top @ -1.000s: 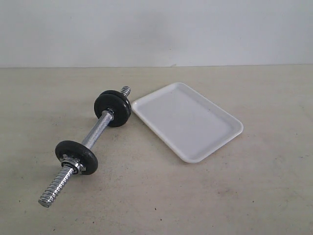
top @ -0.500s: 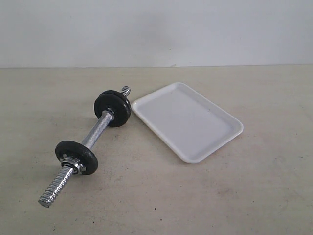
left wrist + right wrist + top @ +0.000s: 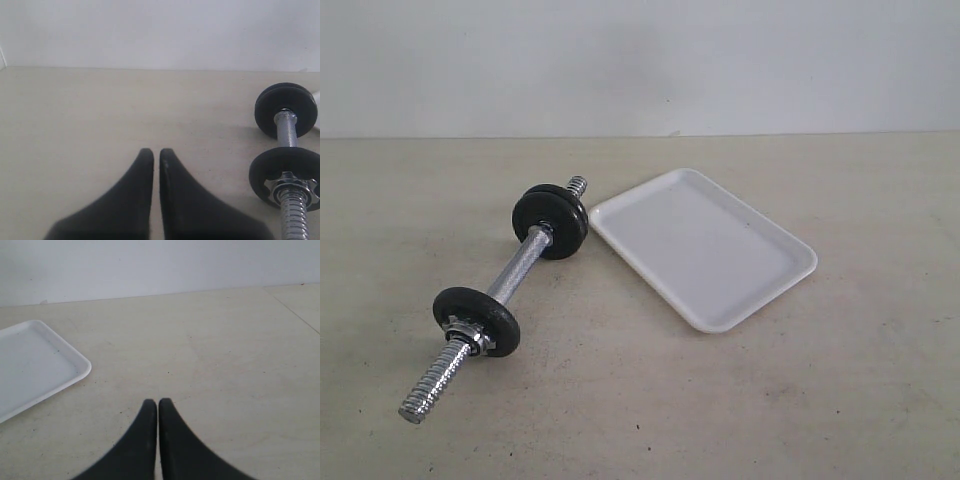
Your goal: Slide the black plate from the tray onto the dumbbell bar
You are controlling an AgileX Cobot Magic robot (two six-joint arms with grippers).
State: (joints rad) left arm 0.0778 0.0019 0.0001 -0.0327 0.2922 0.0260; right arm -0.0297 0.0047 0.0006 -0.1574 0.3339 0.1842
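Where tray (image 3: pixel 700 245) nears dumbbell (image 3: pixel 515 268), open tabletop (image 3: pixel 770 400) surrounds both.

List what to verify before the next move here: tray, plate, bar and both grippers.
1. Tray has no disc in it: ok.
2. Black plate sits threaded on the bar, at the end next to the tray: ok.
3. Near disc backed by its nut: ok.
4. Anything locking the black plate from its outer side: cannot tell, that face is hidden.
5. Left gripper shut, holding nothing, apart from the bar: ok.
6. Right gripper shut, holding nothing, off the tray: ok.
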